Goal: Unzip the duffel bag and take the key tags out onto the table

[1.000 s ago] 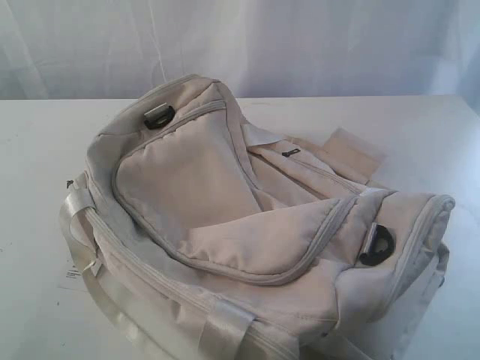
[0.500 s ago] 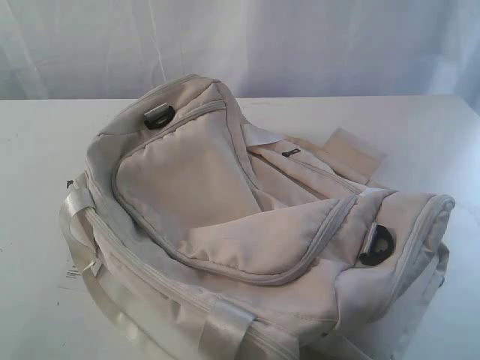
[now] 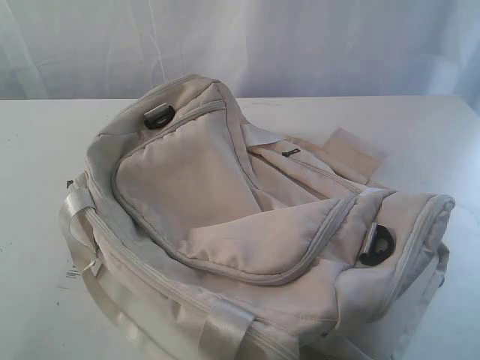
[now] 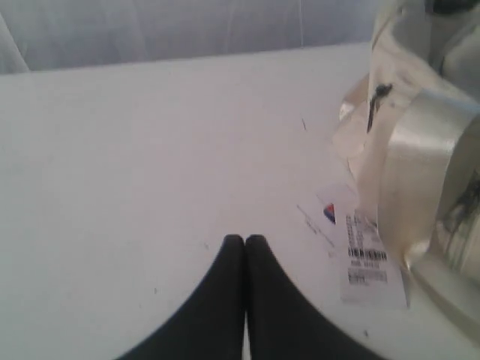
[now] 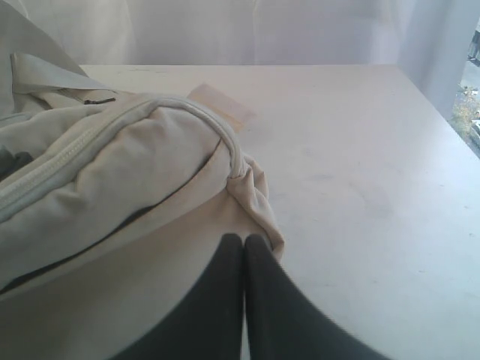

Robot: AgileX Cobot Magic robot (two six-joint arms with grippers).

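Left pincer (image 4: 245, 241) and right pincer (image 5: 244, 240) clenched, empty: pin the duffel bag (image 3: 225, 217), draw the upper-centre black zip pull (image 3: 291, 152).

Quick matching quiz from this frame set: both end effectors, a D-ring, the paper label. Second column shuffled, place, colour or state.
Column 1:
1. left end effector
2. right end effector
3. D-ring
4. paper label

Column 2:
a. black, at one end of the bag
b. shut, bag fabric just ahead of its tips
c. lying flat on the table, barcode printed on it
d. shut, bare table ahead of its tips

Pairs: 1-d, 2-b, 3-a, 4-c
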